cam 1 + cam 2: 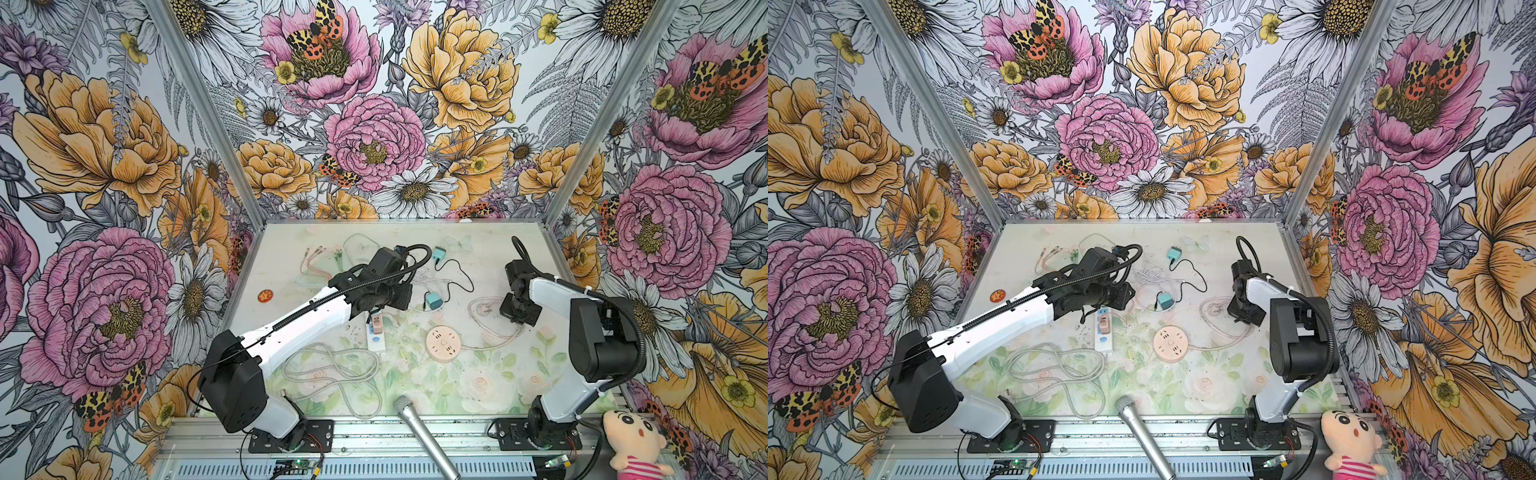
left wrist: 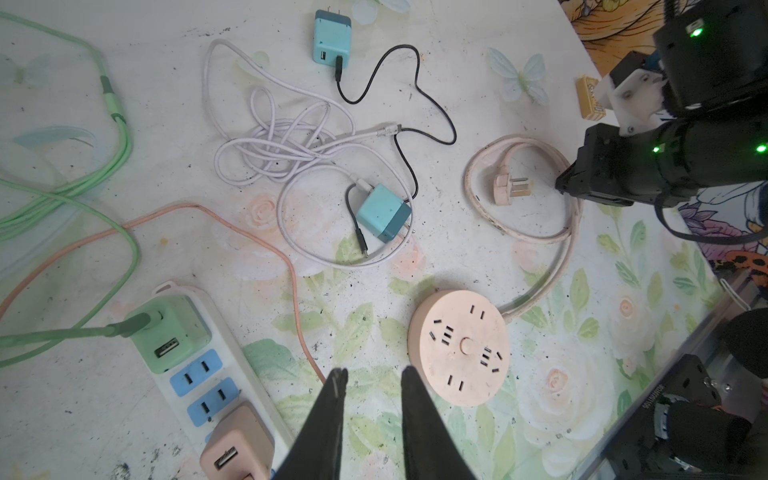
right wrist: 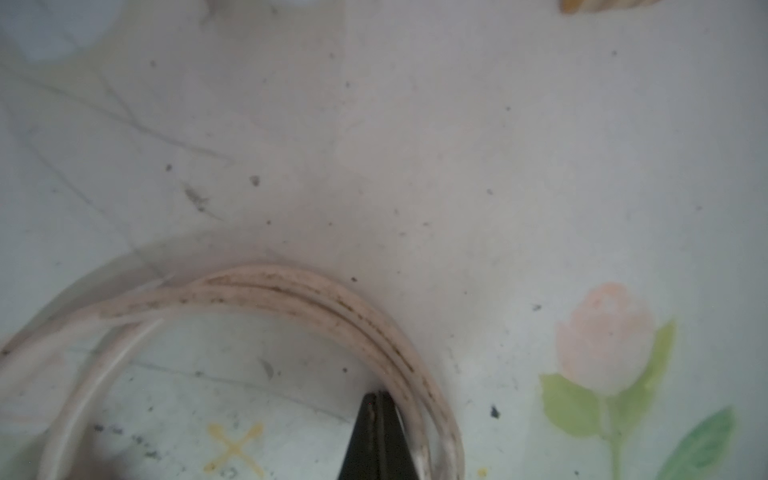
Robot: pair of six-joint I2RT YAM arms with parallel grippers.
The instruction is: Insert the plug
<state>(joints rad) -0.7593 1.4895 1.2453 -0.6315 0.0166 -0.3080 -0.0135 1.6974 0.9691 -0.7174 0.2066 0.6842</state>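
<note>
Nearest, the round socket (image 2: 459, 347) lies flat on the table (image 2: 457, 41), and its cord (image 3: 291, 286) runs away into a loop. Beside it lies the strip (image 2: 203, 370), with a green charger (image 2: 174, 328) and a pink charger (image 2: 237, 444) seated in it and blue outlets free between them. The left tool (image 2: 372, 372) hovers between socket and strip, fingers spread and holding nothing.

Further back, the plug (image 2: 509, 189) lies on its side inside the loop, its three pins pointing toward the right tool (image 3: 377, 397). That tool sits low over the table with its tips pressed together on nothing. The cord passes just beside them, touching or nearly so. The plug is not gripped, so the step in hand looks like the pick-up.

To do it well, spread the fingers first and come down over the plug's body rather than the cord. Pinch its flat sides, clear of the pins. Lift slowly, since the stiff loop will likely drag. The left tool could steady the outlet. I cannot tell which outlet is meant.
</note>
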